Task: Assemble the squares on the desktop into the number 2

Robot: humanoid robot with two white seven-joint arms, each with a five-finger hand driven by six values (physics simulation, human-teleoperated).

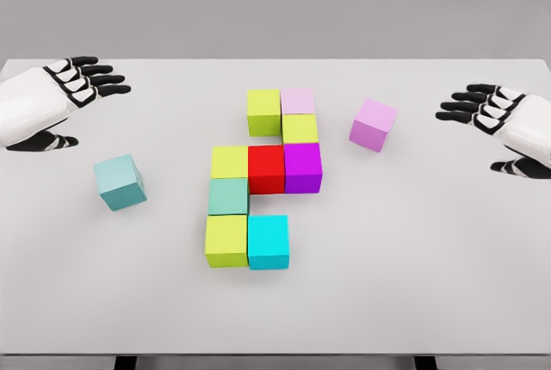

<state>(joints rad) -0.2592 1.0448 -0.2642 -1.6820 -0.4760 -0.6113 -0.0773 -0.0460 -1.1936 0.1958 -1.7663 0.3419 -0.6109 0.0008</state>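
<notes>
Head view: we see both hands, left hand (60, 99) and right hand (504, 125), open and empty at the edges of the white surface (413, 284). The packed block figure (258, 181) lacks two pieces: a teal cube (119, 182) and pink cube (374, 125) lie apart. We judge that sliding either in could nudge neighbours out of line.

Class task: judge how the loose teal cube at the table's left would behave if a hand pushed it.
The teal cube probably slides rather than rolls: its faces are flat. It looks rigid, with crisp edges. Being as wide as it is tall, it is unlikely to tip.
</notes>
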